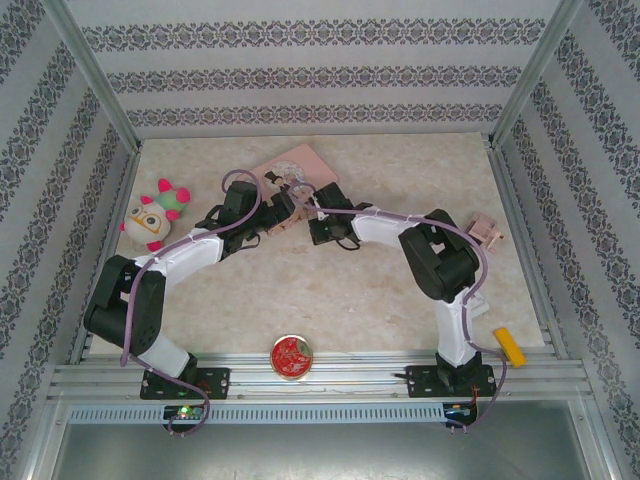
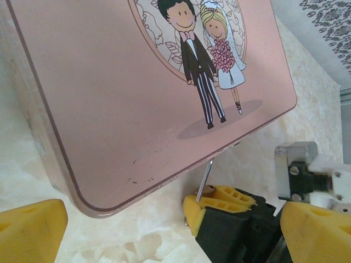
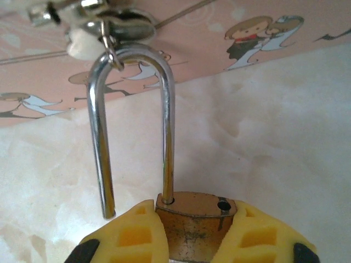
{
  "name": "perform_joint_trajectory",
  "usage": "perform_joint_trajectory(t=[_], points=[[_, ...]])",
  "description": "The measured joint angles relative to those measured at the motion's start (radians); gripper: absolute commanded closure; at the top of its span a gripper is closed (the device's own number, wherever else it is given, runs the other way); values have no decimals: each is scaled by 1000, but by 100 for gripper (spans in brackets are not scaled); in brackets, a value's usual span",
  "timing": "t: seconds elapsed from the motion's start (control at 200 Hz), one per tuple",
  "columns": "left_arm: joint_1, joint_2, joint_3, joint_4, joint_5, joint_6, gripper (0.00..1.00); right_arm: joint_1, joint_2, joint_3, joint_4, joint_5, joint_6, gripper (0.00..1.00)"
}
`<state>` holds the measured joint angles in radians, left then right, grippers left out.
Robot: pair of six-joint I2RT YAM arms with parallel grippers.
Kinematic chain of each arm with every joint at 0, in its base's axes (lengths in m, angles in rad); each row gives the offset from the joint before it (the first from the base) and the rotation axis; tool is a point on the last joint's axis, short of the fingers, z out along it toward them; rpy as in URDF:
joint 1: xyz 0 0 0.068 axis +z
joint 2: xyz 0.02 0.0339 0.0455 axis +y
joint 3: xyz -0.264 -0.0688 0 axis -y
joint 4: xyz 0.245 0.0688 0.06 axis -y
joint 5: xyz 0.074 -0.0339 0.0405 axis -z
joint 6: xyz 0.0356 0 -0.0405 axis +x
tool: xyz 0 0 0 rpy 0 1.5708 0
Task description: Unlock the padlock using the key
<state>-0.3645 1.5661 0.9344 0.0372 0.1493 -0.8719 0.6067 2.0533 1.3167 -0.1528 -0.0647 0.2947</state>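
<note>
Clamping tiny brass-gold padlock (image 3: 190, 229) in right gripper (image 3: 194, 215) | pointing thin steel shackle (image 3: 96, 137) ahead into hasp (image 3: 118, 24) of pink tin (image 2: 109, 98) | holding left gripper (image 2: 173, 219) wide alongside.

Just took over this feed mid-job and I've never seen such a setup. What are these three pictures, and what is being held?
Two robot arms are bolted at the near edge of a table. The overhead picture looks down on both; the other two come from a camera on each wrist. Both arms reach to a pink tin. The right pincer is shut on the brass padlock, whose shackle hangs through the tin's clasp with one leg free of the body. The left pincer stands open, fingers wide apart. Also there: a plush toy, a round red tin, a yellow block and a small pale object.
</note>
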Motion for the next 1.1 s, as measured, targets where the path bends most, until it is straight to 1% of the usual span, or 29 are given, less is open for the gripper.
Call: perform_joint_trajectory(t=[0.38,0.575,0.775,1.099], points=[[0,0,-16,37,16,6,1,5,-146,-217,75,-24,112,100],[-13,-2,-21,83,14,51,1,5,-217,-305,100,-40,196,100],[-54,14,-15,105,-12,120,1,5,-223,-339,160,-82,306,100],[-61,42,-5,130,-34,170,1,5,-216,-358,243,-114,454,100]])
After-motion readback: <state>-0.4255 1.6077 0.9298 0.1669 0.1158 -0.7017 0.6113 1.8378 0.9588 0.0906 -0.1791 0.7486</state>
